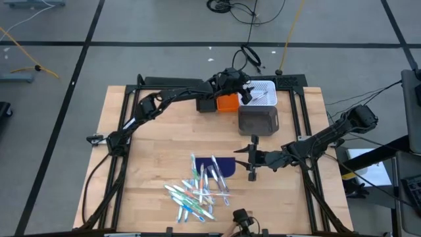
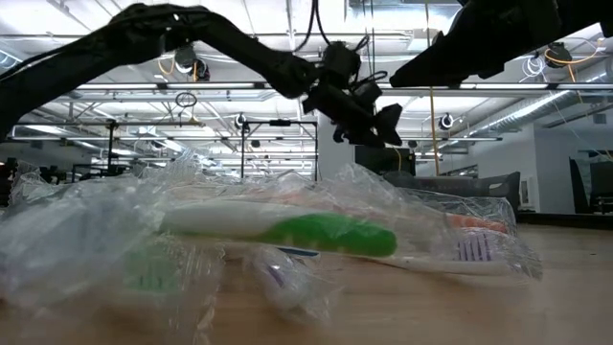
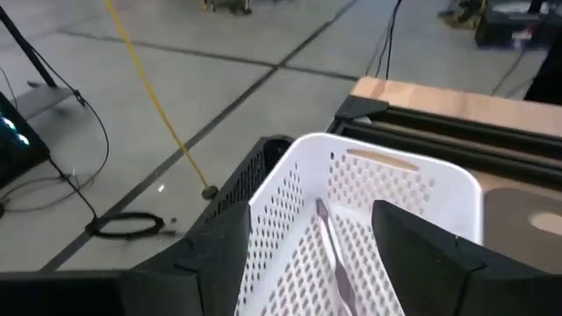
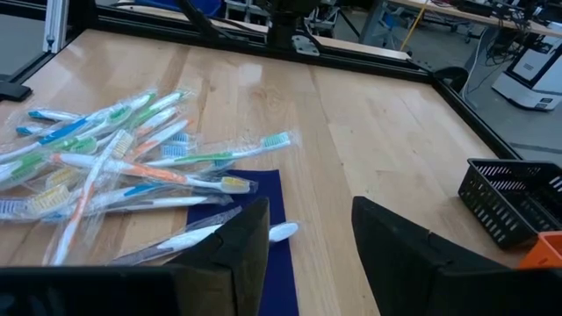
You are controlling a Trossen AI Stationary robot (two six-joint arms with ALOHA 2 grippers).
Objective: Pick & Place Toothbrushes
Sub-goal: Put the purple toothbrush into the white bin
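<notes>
A heap of thin plastic-wrapped toothbrushes [image 1: 197, 192] lies at the surface's near edge, left of the right claw [image 1: 245, 158], the nearer one, which hovers open and empty beside the dark blue flat mat [image 4: 263, 237]. Far off, the left claw [image 1: 246, 93] hangs open over the white perforated basket [image 3: 369, 189], holding nothing.

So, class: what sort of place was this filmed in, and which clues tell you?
Probably a robotics lab in an open workshop hall: a wooden table framed by black rails, loose cables on a taped concrete floor, and ceiling trusses over workbenches.
</notes>
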